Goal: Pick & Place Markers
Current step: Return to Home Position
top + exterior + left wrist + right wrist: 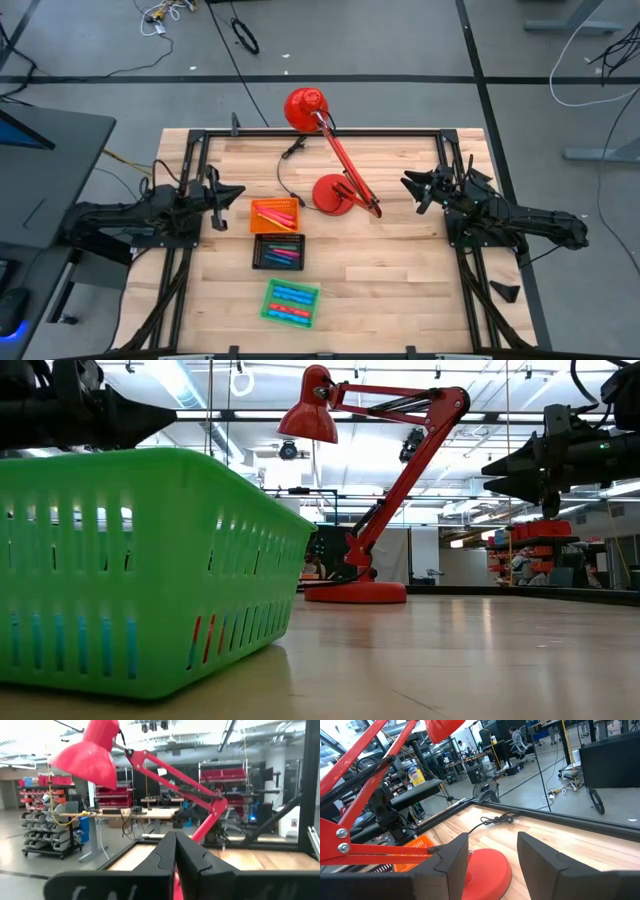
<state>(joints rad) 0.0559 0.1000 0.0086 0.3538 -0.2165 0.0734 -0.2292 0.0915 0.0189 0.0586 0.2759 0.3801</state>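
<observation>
Short thin coloured markers [284, 254] lie in orange, black and green plastic trays [253, 215] beside the red metal desk lamp [330, 195]. The left gripper [238, 190], fingers pressed together, hangs near them, opposite the lamp. The right gripper [408, 182], fingers spread, hangs beyond the lamp.

Grey floor [400, 40] with cables [590, 70]; shelving [222, 785] with red bins [220, 772]; ceiling strip lights [190, 380]
</observation>
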